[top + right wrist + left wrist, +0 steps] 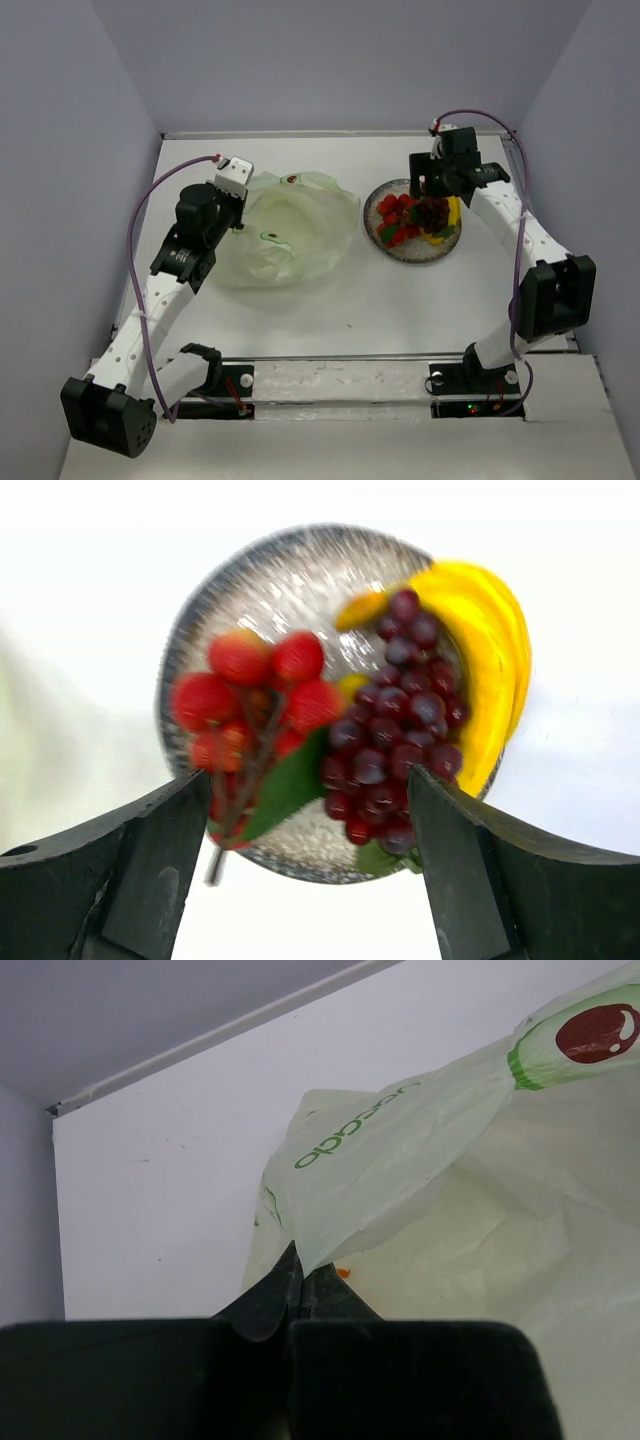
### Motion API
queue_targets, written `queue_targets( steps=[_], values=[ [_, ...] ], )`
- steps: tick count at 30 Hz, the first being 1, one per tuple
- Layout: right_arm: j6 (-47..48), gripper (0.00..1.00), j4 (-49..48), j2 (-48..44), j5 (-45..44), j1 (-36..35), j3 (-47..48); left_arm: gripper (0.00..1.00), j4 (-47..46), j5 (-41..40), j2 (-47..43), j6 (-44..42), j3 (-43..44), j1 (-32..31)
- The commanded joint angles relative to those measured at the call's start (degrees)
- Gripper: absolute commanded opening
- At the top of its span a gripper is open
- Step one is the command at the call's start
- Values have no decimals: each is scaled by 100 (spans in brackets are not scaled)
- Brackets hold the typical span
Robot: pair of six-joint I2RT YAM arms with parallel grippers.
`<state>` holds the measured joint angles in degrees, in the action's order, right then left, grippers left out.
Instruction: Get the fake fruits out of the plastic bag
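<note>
The pale yellow-green plastic bag (285,235) lies crumpled left of centre. My left gripper (238,205) is shut on the bag's left edge; in the left wrist view its fingertips (297,1275) pinch a fold of the bag (420,1160). The fruits lie on the grey speckled plate (385,195): red berry cluster (397,222), purple grape bunch (433,213), yellow banana (455,212). My right gripper (428,183) is open above the plate's far side. In the right wrist view (310,780) the berries (255,685), grapes (395,745) and banana (485,650) show on the plate (290,580).
White table with walls at the back and sides. A raised white rail (330,133) runs along the far edge.
</note>
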<state>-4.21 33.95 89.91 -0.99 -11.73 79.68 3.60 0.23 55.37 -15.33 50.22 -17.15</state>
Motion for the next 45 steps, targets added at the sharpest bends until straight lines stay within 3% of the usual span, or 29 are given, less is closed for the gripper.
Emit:
queue_targets(
  steps=[1,4,6,9,10,13,15,22,27,31,37,41,45],
  values=[
    [70,85,305,-412,-779,-462,986,0,-237,214,-62,-145,-65,18],
    [-81,83,156,-667,-929,-1014,1664,0,-149,276,-18,-295,-91,18],
    [7,74,-265,-825,-501,-1743,1744,0,-131,267,8,-339,-82,18],
    [-19,62,-854,-1001,831,-2472,1367,0,-131,293,0,-348,-38,18],
    [7,58,-1099,-984,986,-3032,1062,0,-122,320,-9,-339,-21,18],
    [-53,47,-1478,-757,1426,-3685,708,0,-44,346,-53,-382,-12,18],
    [-229,37,-1794,-309,1584,-3819,576,0,27,381,-114,-505,-38,18],
    [-414,18,-3209,929,1558,-4127,373,0,264,732,-536,-1111,-380,10],
    [-107,4,-4219,1757,1216,-4750,-13,0,300,803,-738,-1227,-548,18],
    [113,1,-4494,2363,1040,-5445,-347,0,274,1014,-975,-1367,-767,18],
    [-185,1,-4784,2356,601,-5385,-655,0,273,1049,-1555,-1762,-1259,89],
    [-868,1,-5179,2365,504,-5086,-655,0,212,1242,-1697,-1833,-1392,115],
    [-1178,20,-5602,2732,451,-4822,-332,0,89,1322,-1434,-1649,-1216,115]
  ],
)
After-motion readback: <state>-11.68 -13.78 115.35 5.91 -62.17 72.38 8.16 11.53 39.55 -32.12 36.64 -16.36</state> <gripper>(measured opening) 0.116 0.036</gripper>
